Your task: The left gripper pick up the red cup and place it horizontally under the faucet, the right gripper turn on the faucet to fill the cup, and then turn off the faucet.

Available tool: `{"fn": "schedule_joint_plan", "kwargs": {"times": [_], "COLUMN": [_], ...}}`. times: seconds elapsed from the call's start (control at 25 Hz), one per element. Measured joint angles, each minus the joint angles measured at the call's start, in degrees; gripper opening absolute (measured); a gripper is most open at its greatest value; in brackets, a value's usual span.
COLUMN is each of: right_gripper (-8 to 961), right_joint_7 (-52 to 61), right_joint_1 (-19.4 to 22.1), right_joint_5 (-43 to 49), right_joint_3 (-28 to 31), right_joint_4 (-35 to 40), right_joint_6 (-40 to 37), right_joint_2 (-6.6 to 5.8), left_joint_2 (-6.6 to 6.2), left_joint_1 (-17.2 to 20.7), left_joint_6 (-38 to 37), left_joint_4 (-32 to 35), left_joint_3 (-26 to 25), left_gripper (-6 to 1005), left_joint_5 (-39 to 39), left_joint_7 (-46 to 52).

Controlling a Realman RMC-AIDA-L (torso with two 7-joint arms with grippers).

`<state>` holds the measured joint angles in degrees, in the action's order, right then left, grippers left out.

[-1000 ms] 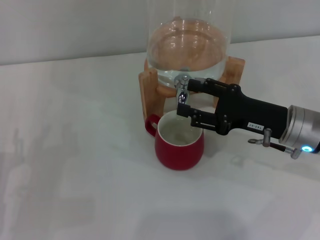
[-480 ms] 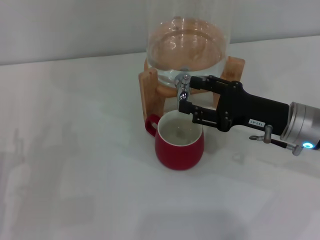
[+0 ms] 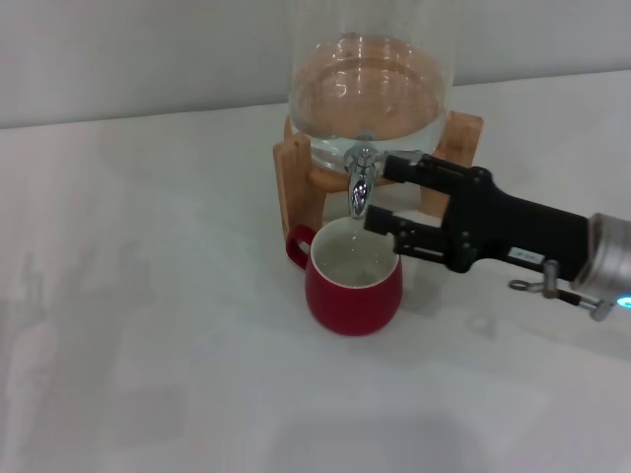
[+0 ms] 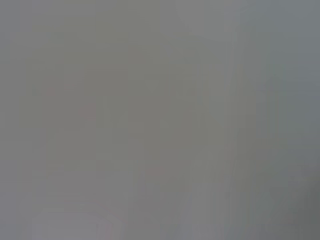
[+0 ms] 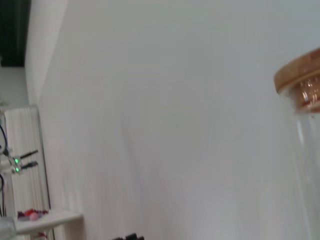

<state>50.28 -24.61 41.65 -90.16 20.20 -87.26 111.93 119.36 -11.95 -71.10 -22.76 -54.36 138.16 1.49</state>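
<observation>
Head view: white table (image 3: 148, 345), pale wall; right gripper (image 3: 380, 192) fingers apart beside faucet (image 3: 359, 187).

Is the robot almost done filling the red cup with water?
Yes, the filling looks done. The red cup already stands upright under the faucet, so placing looks done. The right end effector sits open beside the faucet, and the water seems to have stopped running. Left: only move the gripper away.

We reach our right gripper (image 3: 381, 190) in from the right, fingers spread apart, silver wrist trailing behind.
</observation>
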Motion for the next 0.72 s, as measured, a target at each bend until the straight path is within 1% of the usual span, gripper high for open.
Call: {"fn": "schedule_joint_plan", "kwargs": {"times": [0.2,0.32,0.56,0.72], "right_gripper": [749,749,750,750], "right_joint_7": [0.1,0.2,0.2,-0.1], "right_joint_1": [2.3,2.9,3.6,3.9], "right_joint_5": [0.1,0.2,0.1,0.2], "right_joint_3": [3.8,6.1,11.1,16.0], "right_joint_4": [0.5,0.5,0.1,0.0], "right_joint_6": [-2.5,-3.2,-2.3,-0.1], "right_joint_2": [-0.53,-1.01,-1.45,-1.70], "left_joint_2": [-0.02,-0.07,-0.07,-0.03], "left_joint_1": [0.0,0.0,0.0,-0.1], "left_joint_6": [0.0,0.0,0.4,0.6], "left_joint_4": [0.0,0.0,0.6,0.7], "left_joint_3": [-0.1,-0.1,-0.1,-0.1], "left_gripper": [457,457,457,458], "left_joint_5": [-0.1,-0.1,-0.3,-1.6], "left_joint_7": [0.0,0.0,0.0,0.0]}}
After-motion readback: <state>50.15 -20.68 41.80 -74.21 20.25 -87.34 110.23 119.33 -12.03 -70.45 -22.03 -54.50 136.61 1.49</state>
